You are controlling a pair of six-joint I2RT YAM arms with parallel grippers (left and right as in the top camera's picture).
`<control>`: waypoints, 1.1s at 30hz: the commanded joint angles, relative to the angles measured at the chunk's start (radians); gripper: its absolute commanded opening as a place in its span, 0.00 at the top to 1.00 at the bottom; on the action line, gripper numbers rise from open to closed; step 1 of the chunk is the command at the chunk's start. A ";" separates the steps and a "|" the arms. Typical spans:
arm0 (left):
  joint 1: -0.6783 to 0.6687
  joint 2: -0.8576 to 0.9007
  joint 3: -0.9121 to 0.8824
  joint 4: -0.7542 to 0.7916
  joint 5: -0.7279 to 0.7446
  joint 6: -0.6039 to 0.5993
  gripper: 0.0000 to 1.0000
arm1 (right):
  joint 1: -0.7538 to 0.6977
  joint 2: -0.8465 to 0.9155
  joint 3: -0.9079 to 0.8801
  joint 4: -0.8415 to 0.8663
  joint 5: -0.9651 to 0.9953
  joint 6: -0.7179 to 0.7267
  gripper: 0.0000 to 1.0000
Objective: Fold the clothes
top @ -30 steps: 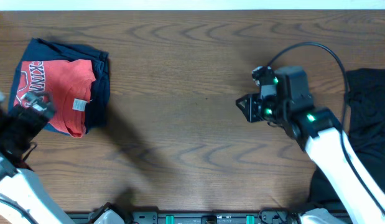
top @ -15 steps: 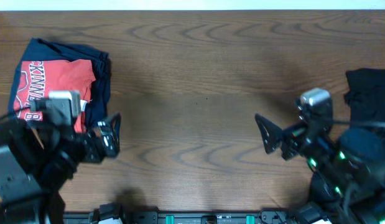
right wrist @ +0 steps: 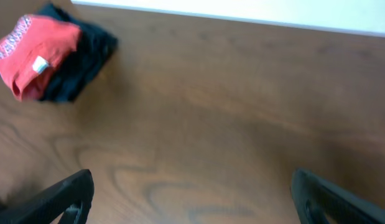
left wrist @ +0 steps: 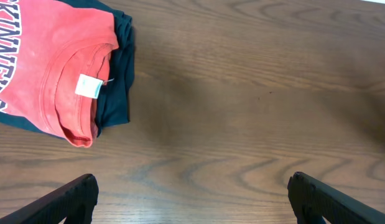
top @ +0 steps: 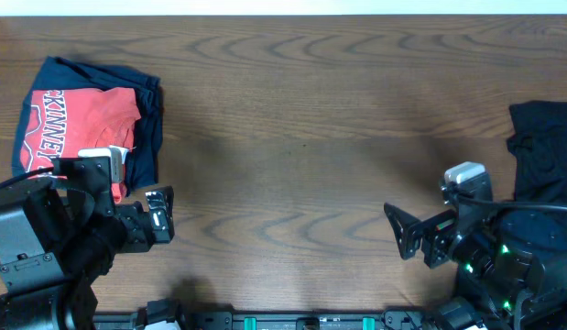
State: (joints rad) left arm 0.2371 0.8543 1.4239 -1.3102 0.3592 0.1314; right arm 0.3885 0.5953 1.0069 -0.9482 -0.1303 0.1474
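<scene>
Both arms have pulled back to the near edge of the table [top: 292, 119] since 1 second ago. Back then the right arm was reaching out over the middle of the wood, and its fingers were close together.

Closest to us, the left gripper [top: 162, 215] has its 2 fingers spread wide with nothing between them. The right gripper [top: 397, 234] is the same, wide and empty. Both point in toward the middle of the table, which is bare wood.

Farther back on the left lies the red T-shirt [top: 86, 128]. It is folded flat, with white letters along its left side and a small white tag [top: 118, 154] at the neck. It sits on top of a folded navy garment [top: 147, 110]. At the right edge sits the black garment [top: 544, 147]. It looks bumpy and bunched, so I think it is the 1 left to fold.

What could go wrong? The left arm is well above the red and navy pile. If it swings down fast, it could bump the pile and spoil the neat folds. The black garment is dark and bunched, so the right gripper could pinch only 1 layer and drag it over in a twist, not spread flat.
</scene>
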 commanded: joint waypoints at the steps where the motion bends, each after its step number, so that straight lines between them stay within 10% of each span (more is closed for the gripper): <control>1: -0.006 0.001 0.013 -0.003 -0.010 0.007 0.02 | 0.009 0.000 0.006 -0.049 -0.008 -0.014 0.01; 8: -0.006 0.001 0.013 -0.003 -0.010 0.007 0.02 | -0.051 -0.053 -0.017 -0.054 0.121 -0.120 0.01; 33: -0.006 0.001 0.013 -0.003 -0.010 0.007 0.02 | -0.318 -0.590 -0.819 0.741 0.122 -0.227 0.01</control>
State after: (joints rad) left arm 0.2337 0.8551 1.4239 -1.3113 0.3588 0.1314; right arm 0.0814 0.0147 0.2298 -0.2379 -0.0177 -0.0639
